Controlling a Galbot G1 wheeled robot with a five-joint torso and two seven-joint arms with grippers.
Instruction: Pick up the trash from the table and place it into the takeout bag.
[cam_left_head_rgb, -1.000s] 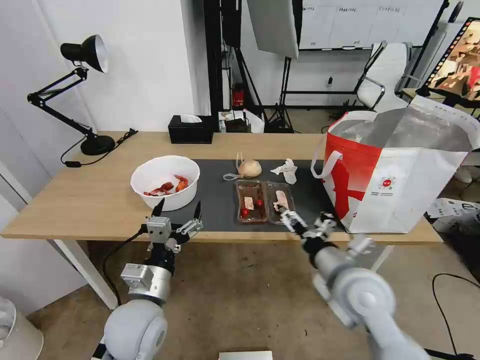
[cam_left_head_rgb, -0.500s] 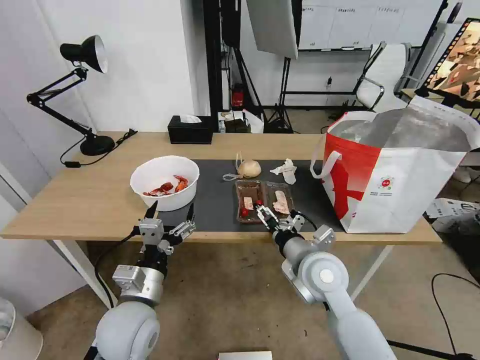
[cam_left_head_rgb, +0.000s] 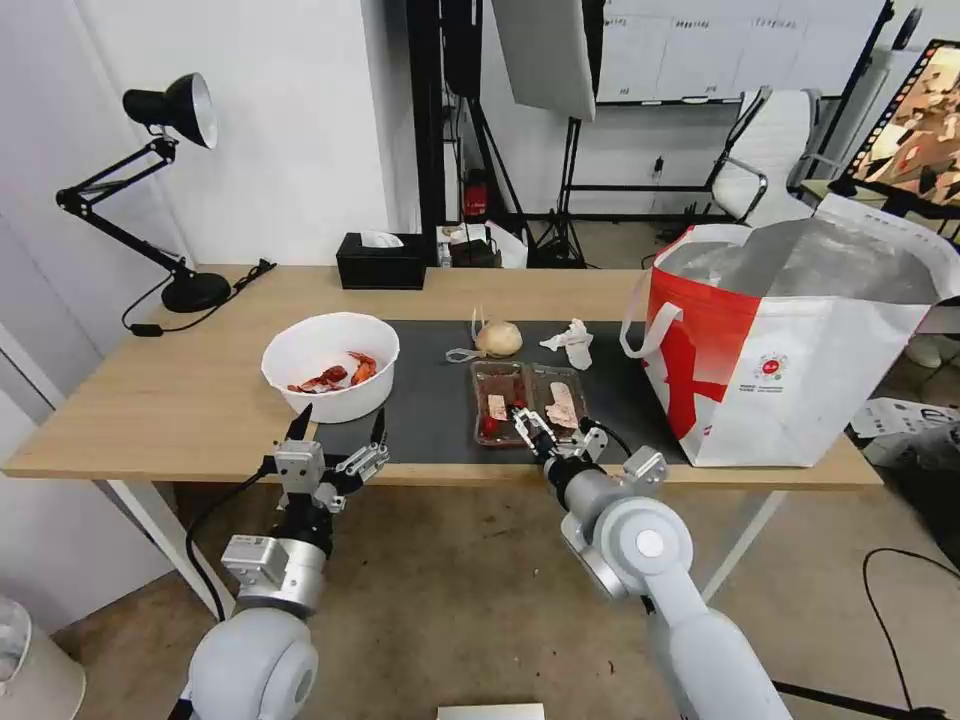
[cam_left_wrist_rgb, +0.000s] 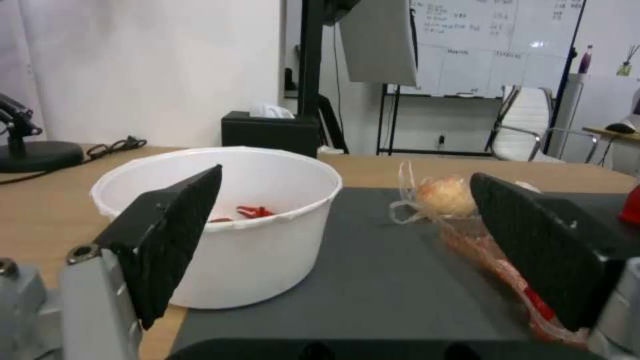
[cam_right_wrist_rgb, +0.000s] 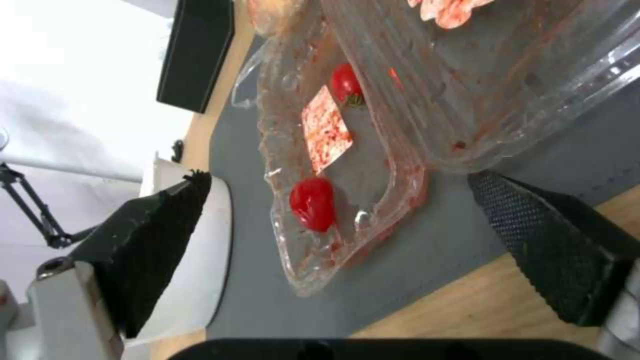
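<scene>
Approaching from the near edge of the table (cam_left_head_rgb: 150, 400), the right gripper (cam_left_head_rgb: 548, 428) hangs with its fingers spread wide just over the near rim of the clear hinged plastic tray (cam_left_head_rgb: 528, 402). In the right wrist view the tray's near end (cam_right_wrist_rgb: 347, 200) lies between the two black pads (cam_right_wrist_rgb: 167, 240), with no contact visible. The tray sits open on the dark grey mat (cam_left_head_rgb: 430, 390), close to the near edge. Each half runs long from near to far, and the hinge line runs the same way between the halves. The tray lies directly ahead of the right fingers, so the right arm is clearly the nearer one.

The left gripper (cam_left_head_rgb: 335, 430) waits at the near edge, fingers also wide apart and holding nothing, just short of the white round bowl (cam_left_head_rgb: 330, 365) of red crayfish shells.

Farther across the mat lie the beige bun-sized lump (cam_left_head_rgb: 498, 338) and, beside it, the crumpled white tissue (cam_left_head_rgb: 572, 340). The takeout bag (cam_left_head_rgb: 800, 350) stands open at the right end of the table, well apart from the tray. All four trash items appear not yet bagged.

Judgement: the grasp depends on the pads closing across a thin, flexible rim.
</scene>
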